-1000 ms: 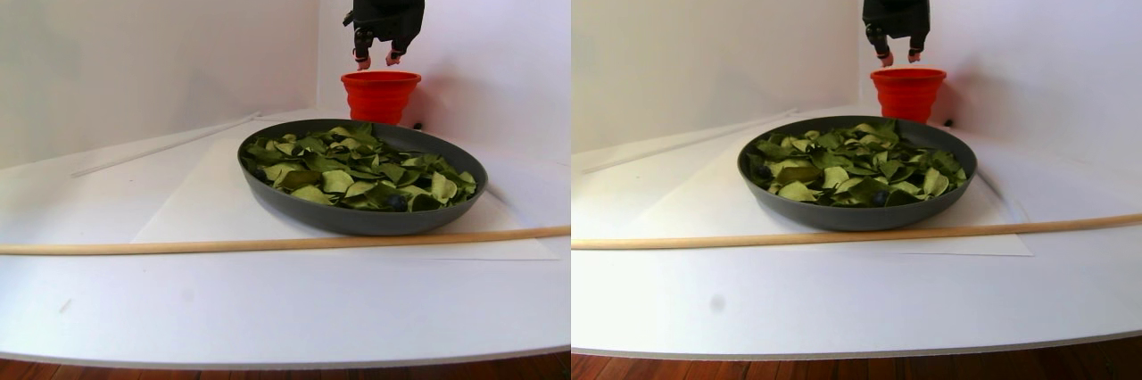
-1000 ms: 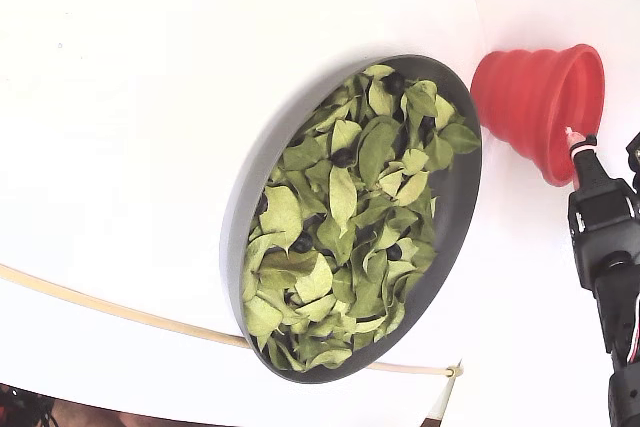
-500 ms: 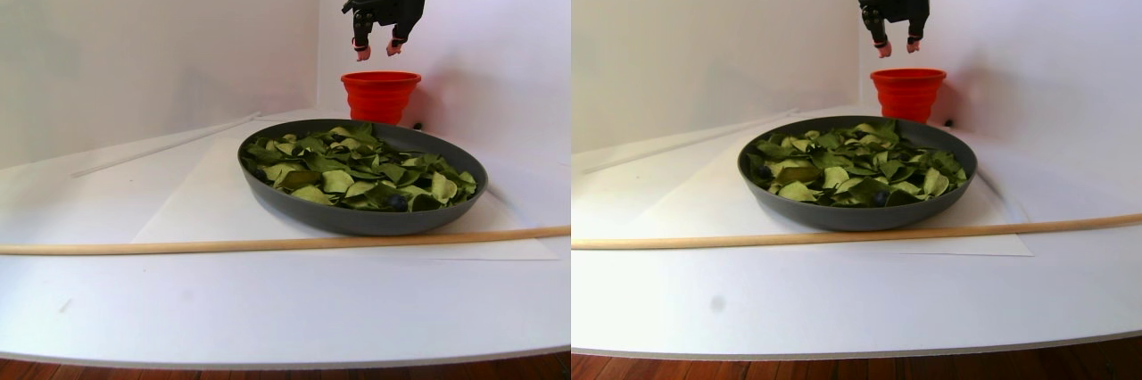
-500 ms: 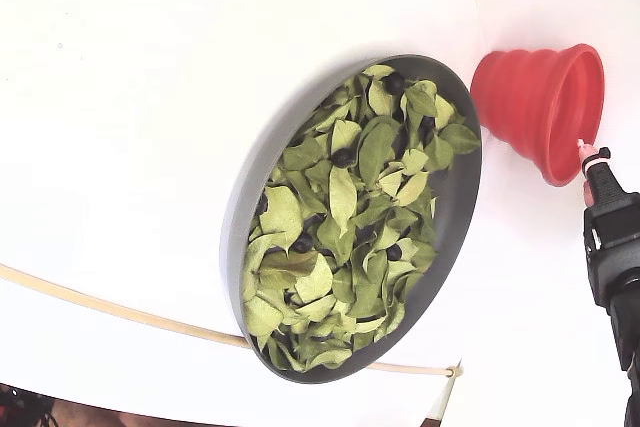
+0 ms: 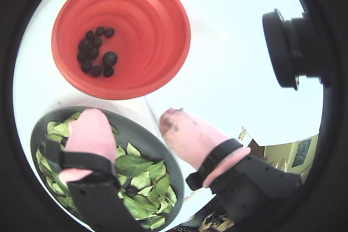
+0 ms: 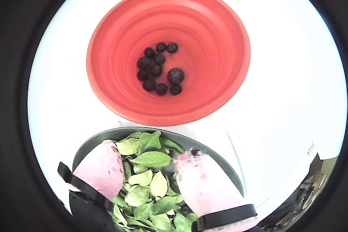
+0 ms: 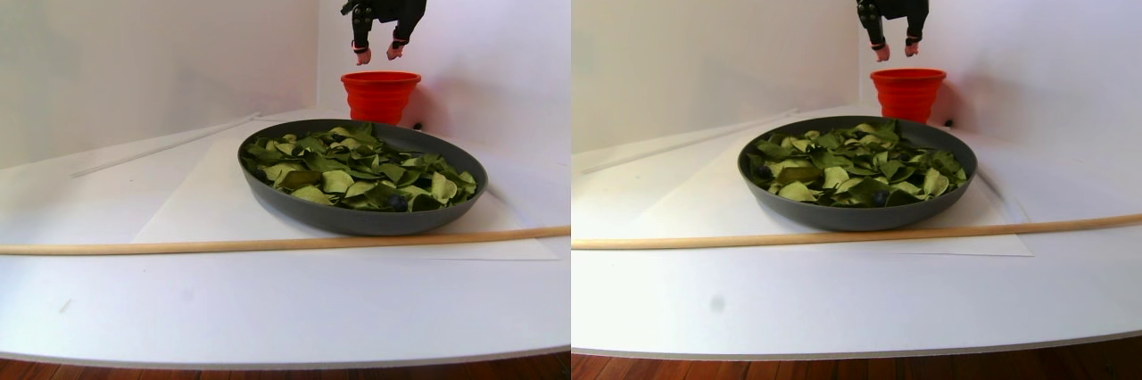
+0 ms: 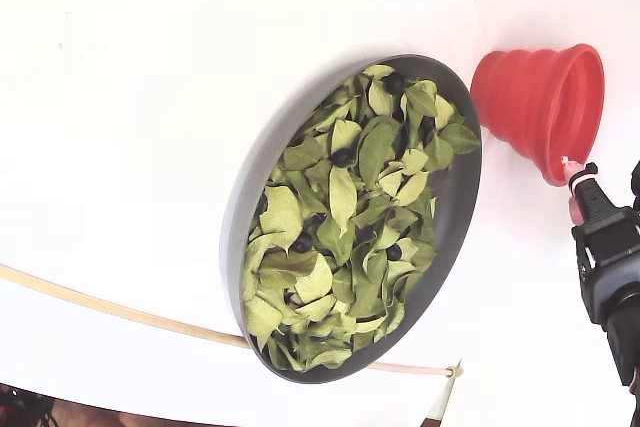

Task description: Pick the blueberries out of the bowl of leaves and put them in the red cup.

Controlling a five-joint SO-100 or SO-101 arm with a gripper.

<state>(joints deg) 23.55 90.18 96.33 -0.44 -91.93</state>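
The red cup [image 7: 381, 95] stands behind the bowl, and several blueberries [image 6: 157, 69] lie on its bottom in both wrist views. My gripper [image 7: 377, 54] hangs open above the cup's near rim, with nothing between its pink fingertips [image 5: 89, 120]. In the fixed view the gripper [image 8: 573, 187] is just beside the cup [image 8: 530, 97]. The dark grey bowl [image 7: 357, 219] is full of green leaves [image 8: 350, 237]. A few dark blueberries [image 8: 343, 157] show among them. Part of the bowl [image 5: 147, 134] lies under my fingers.
A long wooden stick [image 7: 268, 243] lies across the table in front of the bowl, on a white sheet [image 7: 178, 210]. White walls close the back and sides. A black camera lens [image 5: 288, 47] juts in at the upper right of a wrist view.
The gripper has moved a little at about the same height over the cup's rim and stayed open. Bowl, leaves and cup have not moved.
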